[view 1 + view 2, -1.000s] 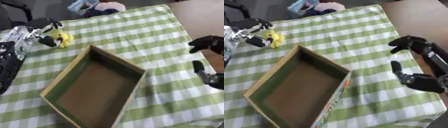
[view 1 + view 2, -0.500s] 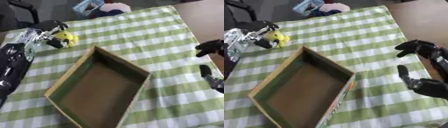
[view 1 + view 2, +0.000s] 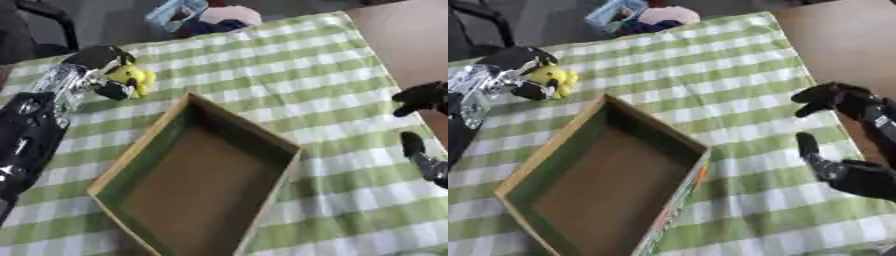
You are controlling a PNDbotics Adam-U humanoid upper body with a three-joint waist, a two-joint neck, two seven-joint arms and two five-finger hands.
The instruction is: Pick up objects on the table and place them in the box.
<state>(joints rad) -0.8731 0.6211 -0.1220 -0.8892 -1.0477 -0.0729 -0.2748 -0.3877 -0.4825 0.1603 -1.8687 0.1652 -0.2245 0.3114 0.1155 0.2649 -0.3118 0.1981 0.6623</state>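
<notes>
Grasping stage: left hand point(image 3: 103, 72), upper left, clamps the yellow toy point(image 3: 133, 79); next, carrying it over the box point(image 3: 282, 144). Right hand point(image 3: 842, 145) idles, fingers apart.

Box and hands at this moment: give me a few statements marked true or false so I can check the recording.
1. The box holds nothing. True.
2. The left hand is closed on a yellow toy. True.
3. The yellow toy lies inside the box. False: it is outside, past the box's far left corner.
4. The right hand holds a blue object. False: it holds nothing, at the table's right edge.
5. The tablecloth is plain white. False: green and white checks.
</notes>
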